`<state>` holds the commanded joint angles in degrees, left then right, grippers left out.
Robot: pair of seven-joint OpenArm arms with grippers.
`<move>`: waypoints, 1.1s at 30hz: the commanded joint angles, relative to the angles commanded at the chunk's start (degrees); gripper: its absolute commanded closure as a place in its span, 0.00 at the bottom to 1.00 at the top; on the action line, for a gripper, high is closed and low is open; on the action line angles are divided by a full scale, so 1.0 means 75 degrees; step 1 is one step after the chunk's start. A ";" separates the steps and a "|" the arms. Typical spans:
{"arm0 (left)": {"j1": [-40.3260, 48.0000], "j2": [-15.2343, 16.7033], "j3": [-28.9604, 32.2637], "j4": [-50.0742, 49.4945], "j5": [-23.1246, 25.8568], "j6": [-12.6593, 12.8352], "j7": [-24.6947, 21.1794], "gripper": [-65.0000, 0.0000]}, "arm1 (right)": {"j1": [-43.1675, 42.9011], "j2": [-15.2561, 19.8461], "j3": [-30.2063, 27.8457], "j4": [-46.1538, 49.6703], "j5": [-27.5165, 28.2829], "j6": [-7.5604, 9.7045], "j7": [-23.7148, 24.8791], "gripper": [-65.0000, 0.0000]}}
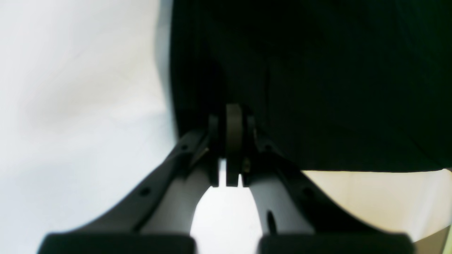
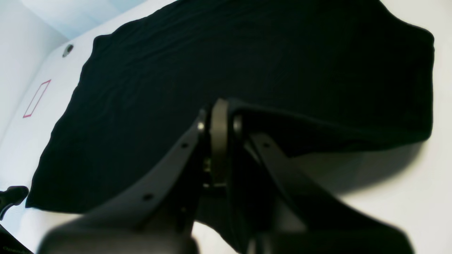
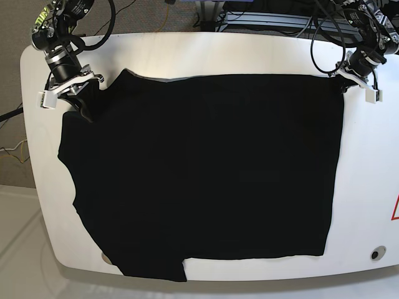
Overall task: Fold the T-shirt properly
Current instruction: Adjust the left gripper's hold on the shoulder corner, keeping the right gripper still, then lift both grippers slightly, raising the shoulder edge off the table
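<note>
Looks like robotics lab bench from my feed. Evidence: white rounded-corner tabletop [image 3: 187, 53] with red outlined marker [image 2: 36, 98] and small round grey port [image 3: 374, 253], loose black and yellow cables [image 3: 134, 12] behind far edge, aluminium extrusion frame [image 3: 265, 18] at back.

T-shirt [image 3: 206, 168] spread on table [image 3: 368, 187]; grippers at two corners.

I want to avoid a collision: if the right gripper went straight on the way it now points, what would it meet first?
The right gripper, its jaws shut on the T-shirt, points over the spread black cloth; it would probably meet that cloth first, though depth is unclear.
</note>
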<state>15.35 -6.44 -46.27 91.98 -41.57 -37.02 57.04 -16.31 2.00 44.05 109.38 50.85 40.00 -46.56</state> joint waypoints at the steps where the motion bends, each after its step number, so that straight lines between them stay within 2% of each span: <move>1: 0.0006 0.0002 -0.0009 0.0005 -0.0027 -0.0007 -0.0004 1.00 | 0.0050 -0.0008 -0.0015 -0.0065 -0.0012 0.0000 0.0017 1.00; 11: -0.0122 0.0005 -0.0024 -0.0101 -0.0029 0.0046 -0.0025 1.00 | 0.0230 -0.0020 -0.0022 -0.0374 -0.0063 0.0000 0.0017 1.00; 21: -0.0821 -0.0017 0.0028 -0.0278 0.0044 0.0105 0.0164 1.00 | 0.0545 -0.0016 -0.0003 -0.0781 -0.0060 -0.0024 0.0043 1.00; 33: -0.1498 -0.0025 0.0039 -0.0502 0.0229 0.0178 0.0324 1.00 | 0.1071 0.0152 -0.0055 -0.1162 -0.0051 -0.0171 0.0006 1.00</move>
<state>4.11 -6.63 -45.99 88.22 -39.85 -35.68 59.47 -8.28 3.14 43.63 100.66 50.47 38.72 -46.51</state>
